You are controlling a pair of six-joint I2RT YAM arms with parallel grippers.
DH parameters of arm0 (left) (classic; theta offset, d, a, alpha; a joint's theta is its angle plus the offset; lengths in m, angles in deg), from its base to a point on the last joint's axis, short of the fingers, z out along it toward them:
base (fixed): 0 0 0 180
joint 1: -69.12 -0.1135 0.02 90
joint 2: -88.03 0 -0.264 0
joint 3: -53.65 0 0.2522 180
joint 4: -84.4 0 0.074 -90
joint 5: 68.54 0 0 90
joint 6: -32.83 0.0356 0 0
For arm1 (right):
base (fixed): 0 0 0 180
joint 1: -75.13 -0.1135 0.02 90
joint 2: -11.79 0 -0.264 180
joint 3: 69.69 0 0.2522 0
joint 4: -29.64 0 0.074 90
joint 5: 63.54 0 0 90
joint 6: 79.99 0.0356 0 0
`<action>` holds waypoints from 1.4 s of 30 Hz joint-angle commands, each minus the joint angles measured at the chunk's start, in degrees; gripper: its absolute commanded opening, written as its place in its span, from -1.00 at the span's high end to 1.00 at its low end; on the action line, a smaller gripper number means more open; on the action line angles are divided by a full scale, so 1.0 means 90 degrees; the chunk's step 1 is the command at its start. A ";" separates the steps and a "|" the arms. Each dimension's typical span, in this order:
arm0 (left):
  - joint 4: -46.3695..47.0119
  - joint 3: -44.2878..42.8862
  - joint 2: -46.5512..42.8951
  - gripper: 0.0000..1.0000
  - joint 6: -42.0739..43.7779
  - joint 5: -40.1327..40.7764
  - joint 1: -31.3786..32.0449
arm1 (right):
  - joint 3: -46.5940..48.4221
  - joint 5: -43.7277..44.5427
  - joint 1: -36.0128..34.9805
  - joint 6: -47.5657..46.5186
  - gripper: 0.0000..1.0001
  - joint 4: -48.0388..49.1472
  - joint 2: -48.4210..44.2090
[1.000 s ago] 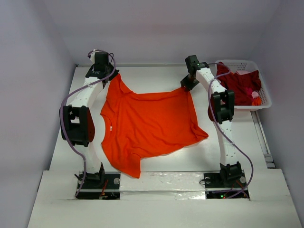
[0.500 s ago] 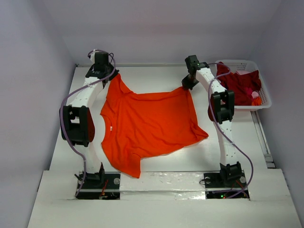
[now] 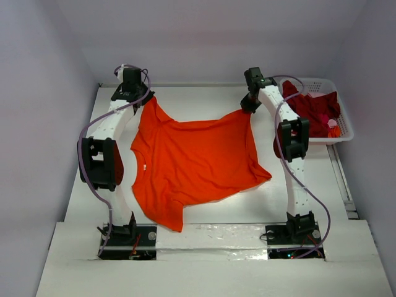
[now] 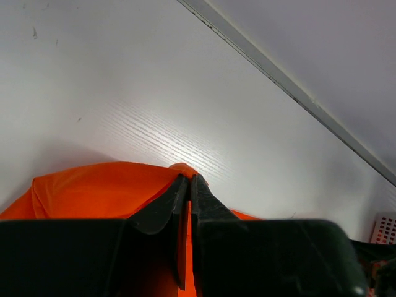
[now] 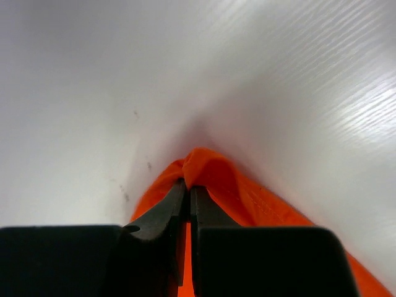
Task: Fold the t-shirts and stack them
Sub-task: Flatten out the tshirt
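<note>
1. The orange t-shirt (image 3: 195, 164) lies spread over the middle of the bench (image 3: 204, 99), its collar toward 9 o'clock and its far edge running from 11 to 1 o'clock.
2. The left gripper (image 4: 189, 179) has its jaws pinched together on the shirt's 11 o'clock corner. The right gripper (image 5: 187, 185) has its jaws clamped on the 1 o'clock corner. In each wrist view only a small tuck of orange cloth shows at the tips.
3. The step in hand looks like tensioning the far edge for a first fold. Both corners should rise together and level, so the edge stays taut and does not sag.
4. Both grips look shallow, so a slow, even pull should keep the cloth from slipping free.
5. The near sleeve at 6 o'clock is rumpled and will probably need smoothing.
6. The crimson t-shirt (image 3: 312, 111) sits heaped in the basket (image 3: 343, 133) at 2 o'clock, not yet folded.
</note>
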 commanded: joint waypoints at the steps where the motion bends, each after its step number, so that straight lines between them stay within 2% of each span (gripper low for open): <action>1: -0.0016 -0.0372 -0.0454 1.00 0.0030 0.0096 -0.0017 | 0.0369 0.0200 0.0193 -0.0405 1.00 0.0106 -0.0837; 7: -0.0240 -0.0557 -0.0610 1.00 0.0049 0.0144 -0.0017 | 0.0466 -0.0609 0.0194 -0.0854 1.00 0.0379 -0.0955; 16: -0.0514 -0.0772 -0.0991 1.00 0.0117 0.0252 -0.0203 | 0.0418 -0.0972 0.0252 -0.1489 1.00 0.0516 -0.1306; 25: -0.1060 -0.1524 -0.1489 1.00 0.0244 0.0272 -0.0651 | 0.0925 -0.0212 0.0252 -0.1939 1.00 0.0067 -0.1999; 31: -0.1042 -0.1535 -0.2239 1.00 0.0225 -0.0001 -0.0710 | 0.0809 -0.0435 0.0370 -0.2397 1.00 0.0135 -0.2848; 34: -0.0788 -0.1242 -0.2680 1.00 0.0205 -0.0332 -0.0710 | 0.0303 -0.0611 0.0370 -0.2525 1.00 0.0437 -0.3587; 38: -0.0495 -0.0541 -0.3761 1.00 0.0176 -0.1142 -0.0710 | -0.1792 -0.1128 0.0370 -0.2661 1.00 0.1567 -0.5034; 42: -0.0173 0.0105 -0.4895 1.00 0.0118 -0.1943 -0.0710 | -0.3404 -0.1547 0.0370 -0.2837 1.00 0.2244 -0.6557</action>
